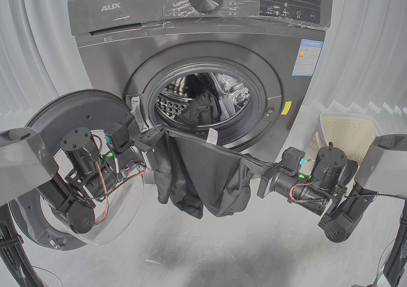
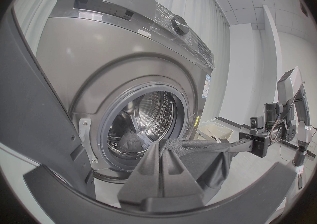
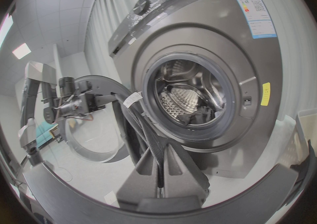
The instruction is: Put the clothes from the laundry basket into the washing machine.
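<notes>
Straight ahead, a grey washing machine (image 1: 199,46) on the floor (image 1: 203,254), with its round door (image 1: 76,110) swung wide open on the left side. Inside the shiny drum (image 1: 169,103), already one dark bundle of clothes (image 1: 202,108), lying low near the front of the hole.

Holds up a big black piece of clothing (image 1: 199,173) between two hands, just in front of the open hole. Grips one end of its top edge with the left hand (image 1: 153,132), clenched tight, close to the door's hinge. Grips the other end with the right hand (image 1: 259,165), clenched tight too, lower down and near the bottom right part of the machine's front. Pulls the top edge into a straight line from hand to hand, sloping down to the right. Below that line, soft folds of black cloth hanging loose. On the top edge, about in the middle, a small white tag (image 1: 212,135) sticking up, right by the lip of the hole.

On the floor just beside the machine, on the right side, a pale laundry basket (image 1: 347,131) with lots of little holes, partly hidden behind the right arm. Cannot tell what lies inside it.
</notes>
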`<state>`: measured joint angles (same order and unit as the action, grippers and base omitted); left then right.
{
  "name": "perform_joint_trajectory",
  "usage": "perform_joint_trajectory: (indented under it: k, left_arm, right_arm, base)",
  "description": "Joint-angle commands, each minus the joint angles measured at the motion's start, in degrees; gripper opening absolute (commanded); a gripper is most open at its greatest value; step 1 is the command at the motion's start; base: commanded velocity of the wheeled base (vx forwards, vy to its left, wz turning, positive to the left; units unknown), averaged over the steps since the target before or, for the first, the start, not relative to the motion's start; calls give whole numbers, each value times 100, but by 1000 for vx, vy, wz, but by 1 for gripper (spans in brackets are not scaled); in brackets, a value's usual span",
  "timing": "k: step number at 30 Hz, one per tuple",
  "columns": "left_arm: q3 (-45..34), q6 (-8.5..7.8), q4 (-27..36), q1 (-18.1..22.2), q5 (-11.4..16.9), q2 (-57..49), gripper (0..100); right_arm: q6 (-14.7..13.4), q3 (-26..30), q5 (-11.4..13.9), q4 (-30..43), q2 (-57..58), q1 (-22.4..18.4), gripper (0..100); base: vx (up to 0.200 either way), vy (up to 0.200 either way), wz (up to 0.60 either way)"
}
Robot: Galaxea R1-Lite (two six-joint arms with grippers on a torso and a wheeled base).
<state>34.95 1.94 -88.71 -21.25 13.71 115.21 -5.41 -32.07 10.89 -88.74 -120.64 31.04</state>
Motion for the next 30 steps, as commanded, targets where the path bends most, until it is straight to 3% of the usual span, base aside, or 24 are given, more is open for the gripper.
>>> perform_joint_trajectory:
  k: [1,4,9,11,13,16,30]
  left_arm:
    - [-6,26,-6,95,0,-96,0]
    - [82,43,-6,156,-27,-122,0]
    - [100,70,-6,200,-36,-131,0]
    - [91,61,-6,191,-27,-131,0]
    - [100,70,-6,182,-36,-139,0]
    - [100,70,-6,165,-27,-157,0]
    - [38,61,-6,182,-27,-377,0]
  right_arm:
    - [84,272,564,5,401,-159,0]
    - [234,272,968,14,497,-291,0]
    - [392,193,1047,14,480,-458,0]
    - [392,122,845,14,445,-555,0]
    - [374,-71,203,14,383,-555,0]
    - [348,-317,-245,23,286,-537,0]
    - [339,-1301,-429,32,286,-511,0]
  base:
    - [0,0,0]
    - [0,0,0]
    - [0,0,0]
    - [0,0,0]
    - [0,0,0]
    - [0,0,0]
    - [0,0,0]
